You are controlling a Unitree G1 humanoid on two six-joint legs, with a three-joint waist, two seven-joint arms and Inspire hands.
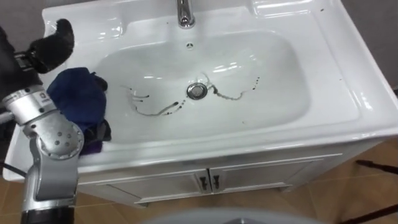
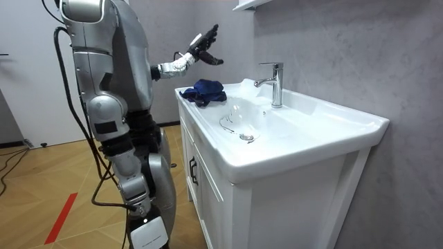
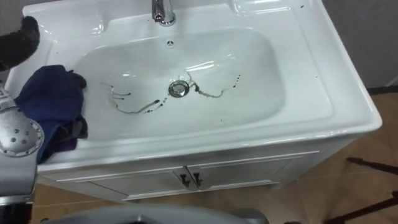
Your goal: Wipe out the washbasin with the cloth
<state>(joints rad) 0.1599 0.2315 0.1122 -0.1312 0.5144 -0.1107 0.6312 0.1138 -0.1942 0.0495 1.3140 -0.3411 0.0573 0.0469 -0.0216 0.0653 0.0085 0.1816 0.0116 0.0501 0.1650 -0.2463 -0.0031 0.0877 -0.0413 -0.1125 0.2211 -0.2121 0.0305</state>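
A white basin [image 1: 280, 93] holds dark wavy streaks [image 1: 155, 112] on both sides of its drain [image 1: 196, 91]. On the basin's left rim lies a crumpled dark blue cloth [image 1: 78, 93], with nothing holding it. My left hand [image 1: 53, 43] is raised above and behind the cloth, clear of it. The room view shows that left hand [image 2: 204, 47] with its fingers spread open over the blue cloth [image 2: 204, 91]. I stand at the front of the basin cabinet.
A chrome faucet [image 1: 185, 12] rises at the back middle of the basin. Below the front rim are two white cabinet doors [image 1: 211, 180] with dark handles. The counter's right side [image 1: 348, 68] is flat and bare. A grey wall stands behind the faucet.
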